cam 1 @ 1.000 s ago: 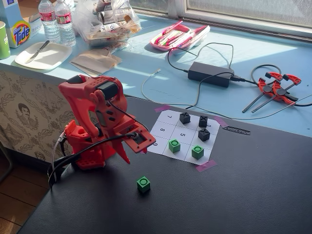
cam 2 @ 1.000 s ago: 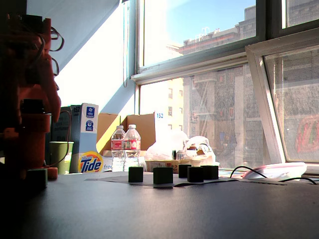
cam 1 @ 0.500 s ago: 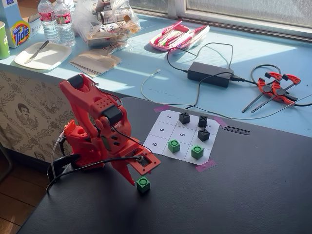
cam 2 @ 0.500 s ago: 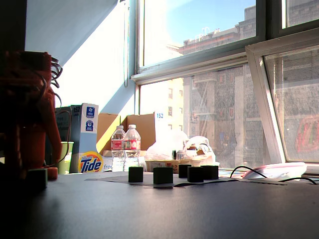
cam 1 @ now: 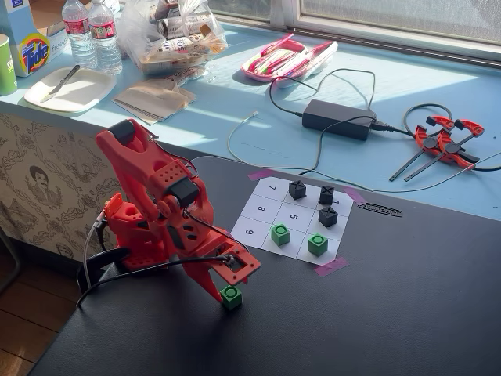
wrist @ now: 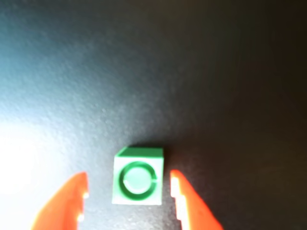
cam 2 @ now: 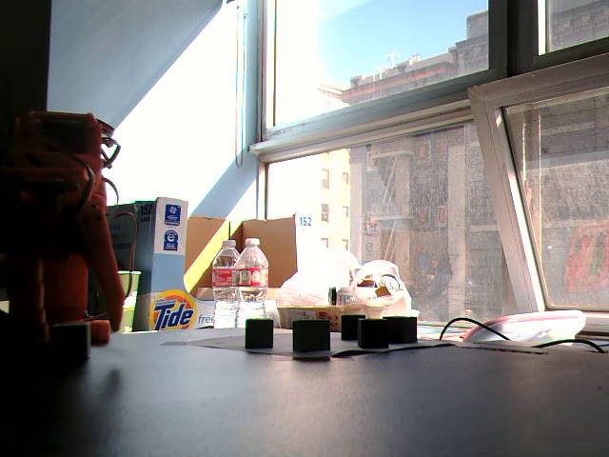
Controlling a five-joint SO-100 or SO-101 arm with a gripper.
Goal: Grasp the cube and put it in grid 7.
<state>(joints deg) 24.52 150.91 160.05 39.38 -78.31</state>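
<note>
Item, cube point(wrist: 137, 181): unlifted on the dark surface point(wrist: 216, 86), between the spread fingers point(wrist: 176, 191) of the gripper point(wrist: 128, 191), neither pad touching; grasp and transfer to grid 7 point(cam 1: 271, 188) outstanding.

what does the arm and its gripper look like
The arm is bright red-orange printed plastic with black motor blocks at the joints and black cables trailing off its base. The gripper ends in two tapered orange fingers.
</note>
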